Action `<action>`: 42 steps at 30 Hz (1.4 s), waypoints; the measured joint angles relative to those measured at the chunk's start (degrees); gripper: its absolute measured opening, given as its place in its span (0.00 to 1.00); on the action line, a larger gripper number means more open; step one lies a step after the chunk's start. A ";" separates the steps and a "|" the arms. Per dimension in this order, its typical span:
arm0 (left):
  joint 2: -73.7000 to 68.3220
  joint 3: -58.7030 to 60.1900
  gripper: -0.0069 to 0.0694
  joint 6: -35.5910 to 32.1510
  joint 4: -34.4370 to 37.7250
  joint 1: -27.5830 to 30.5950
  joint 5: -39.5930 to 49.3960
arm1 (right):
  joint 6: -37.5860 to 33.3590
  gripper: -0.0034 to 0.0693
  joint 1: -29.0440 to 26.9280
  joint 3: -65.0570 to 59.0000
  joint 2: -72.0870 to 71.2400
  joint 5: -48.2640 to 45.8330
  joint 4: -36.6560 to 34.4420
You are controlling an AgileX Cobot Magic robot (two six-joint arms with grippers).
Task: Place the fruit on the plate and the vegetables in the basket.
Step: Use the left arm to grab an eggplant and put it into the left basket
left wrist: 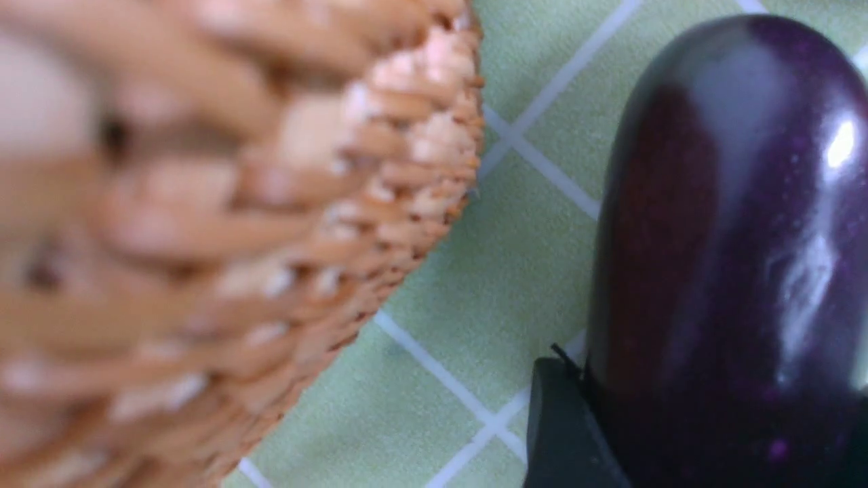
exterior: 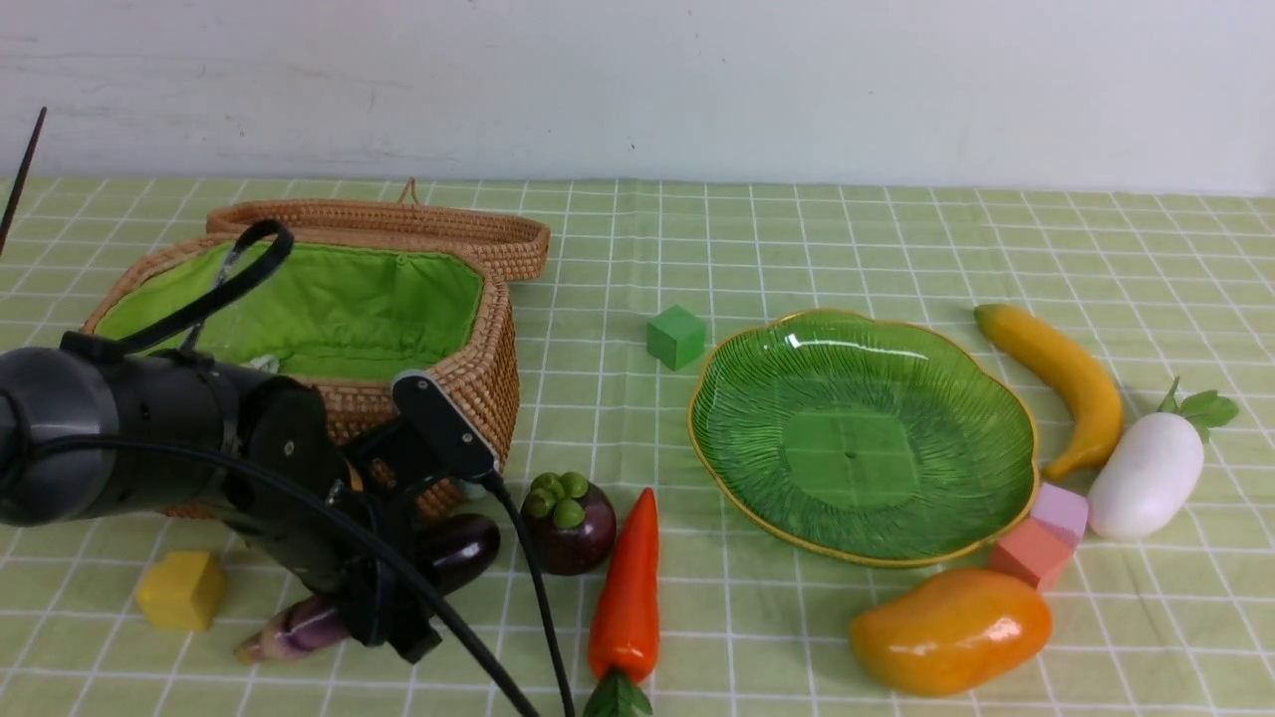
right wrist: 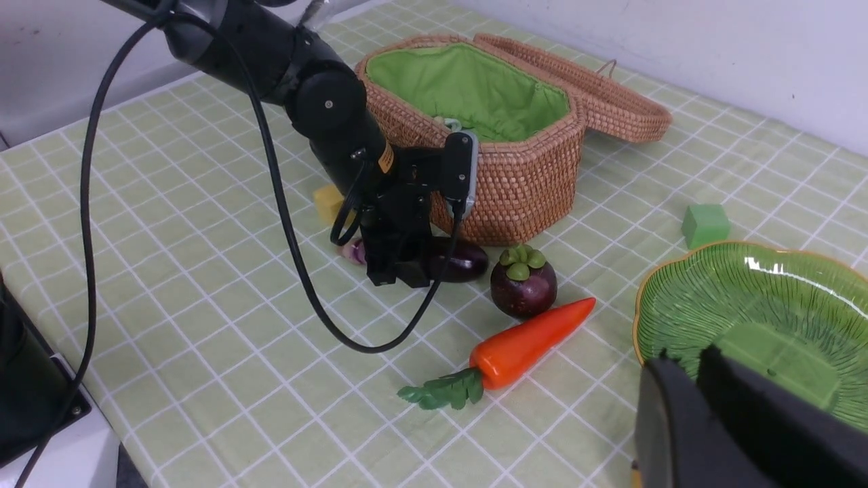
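Two black fingers of the left gripper point(exterior: 390, 597) clasp the long glossy dark purple eggplant point(exterior: 460, 551) lying on the green checked tablecloth point(exterior: 757, 617), with the brown woven wicker basket point(exterior: 478, 373) just behind them. At the left wrist, one finger point(left wrist: 563, 434) presses the eggplant's flank. At the right wrist, the right gripper point(right wrist: 686, 362) is pinched together on nothing, off to the near side of the ribbed green glass plate point(right wrist: 766, 305).

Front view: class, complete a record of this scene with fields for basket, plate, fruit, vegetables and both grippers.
basket: open, green lining showing
plate: empty
fruit: mangosteen, mango, banana, all outside the plate
vegetables: eggplant, carrot, radish, all outside the basket
left gripper: closed around the eggplant, which lies beside the basket
right gripper: shut, holding nothing
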State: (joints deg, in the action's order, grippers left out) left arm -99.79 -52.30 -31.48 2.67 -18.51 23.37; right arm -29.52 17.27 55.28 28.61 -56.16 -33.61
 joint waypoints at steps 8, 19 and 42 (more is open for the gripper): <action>4.92 0.00 0.59 -0.04 1.99 -0.06 7.57 | -0.12 0.15 0.00 0.00 0.00 0.00 0.00; 23.70 -0.97 0.59 -0.23 10.11 -0.06 16.84 | -0.12 0.15 0.07 0.00 0.00 1.60 -0.17; 4.41 -27.74 0.59 2.50 -22.44 7.33 10.20 | -0.12 0.15 0.07 0.00 0.00 5.91 -2.63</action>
State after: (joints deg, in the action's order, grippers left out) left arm -95.38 -80.04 -28.98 -19.76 -11.17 33.56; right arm -29.63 17.34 55.28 28.61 -50.25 -36.24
